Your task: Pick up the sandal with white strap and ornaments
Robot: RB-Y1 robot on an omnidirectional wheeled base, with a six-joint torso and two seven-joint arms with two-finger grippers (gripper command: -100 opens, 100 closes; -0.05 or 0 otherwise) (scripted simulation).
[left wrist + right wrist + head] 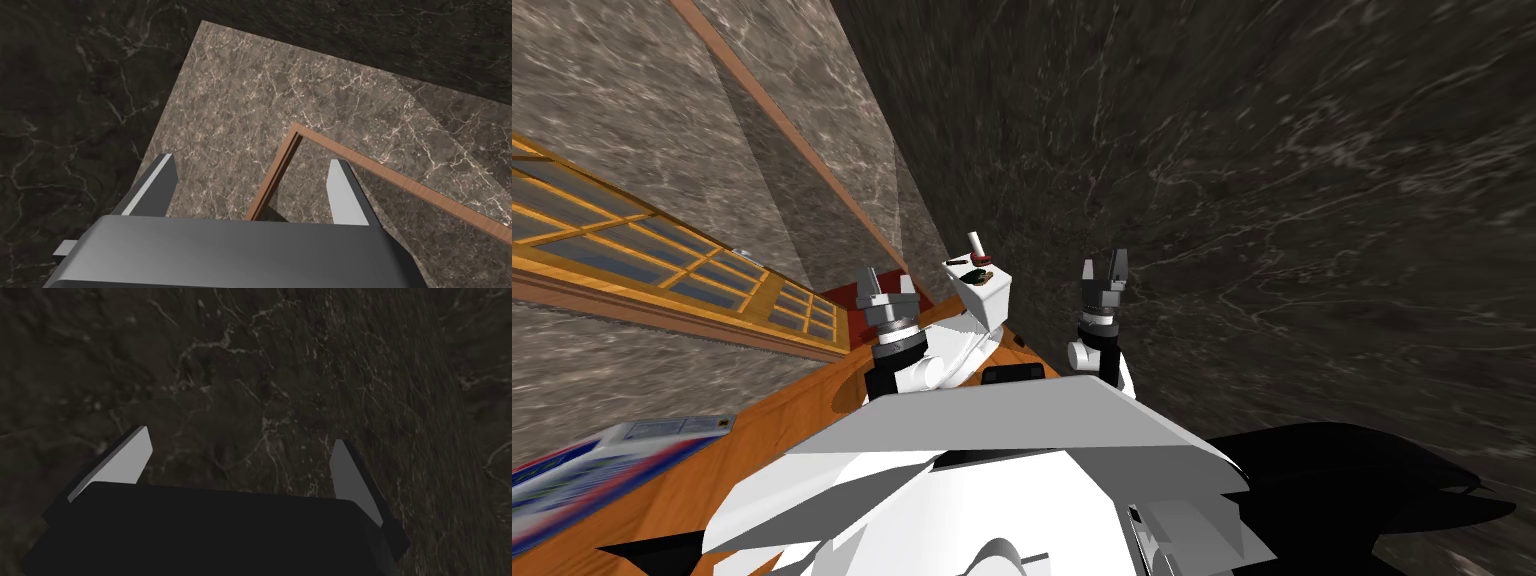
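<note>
What I take to be the sandal (976, 264) is a small dark thing with a white piece, lying on top of the white toilet tank (992, 302). The left tool (887, 284) hangs to the tank's left and the right tool (1104, 270) to its right. Both have their fingers spread and empty, and neither points at the tank top. The left looks slightly nearer, so I'd swing that one inward and down. The sandal's long axis is too small to read.
</note>
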